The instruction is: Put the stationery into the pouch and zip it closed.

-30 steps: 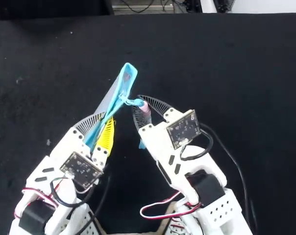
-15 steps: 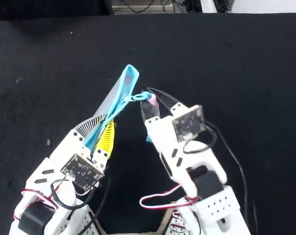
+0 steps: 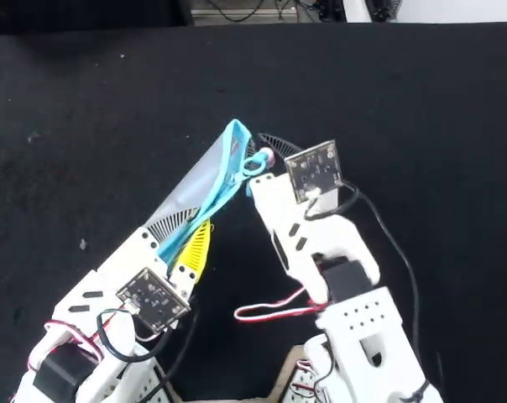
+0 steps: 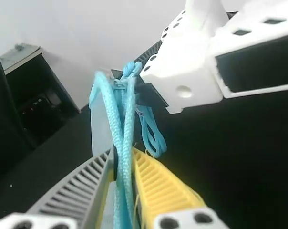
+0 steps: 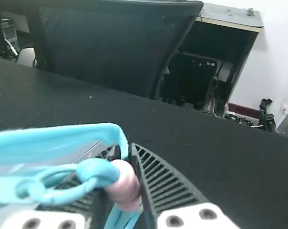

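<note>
**A:** Where is the pouch (image 3: 205, 180)?

**B:** It is held up off the black table (image 3: 405, 109), edge-on. In the high view it slants from 7 o'clock up to 1 o'clock, just left of the middle, with its blue zip edge uppermost.

**A:** And the zip?

**B:** The blue pull loop (image 3: 255, 163) and its pink bead (image 5: 125, 186) sit just short of the pouch's 1 o'clock tip. I judge the slider is still short of the end of its run, with the mouth open beyond it. The zip line itself is too fine to check.

**A:** Is the stationery inside?

**B:** I cannot tell, because the pouch is turned edge-on.

**A:** Who holds what?

**B:** The left gripper (image 3: 195, 225) is clamped on the pouch's 7 o'clock end, with a grey finger on one side of the blue edge and a yellow finger on the other. The right gripper (image 3: 262, 155) has its black fingers pinched on the pink bead at the 1 o'clock end.

**A:** So what is left?

**B:** Finish the rest of the pull, then let go and set the pouch down.
</note>
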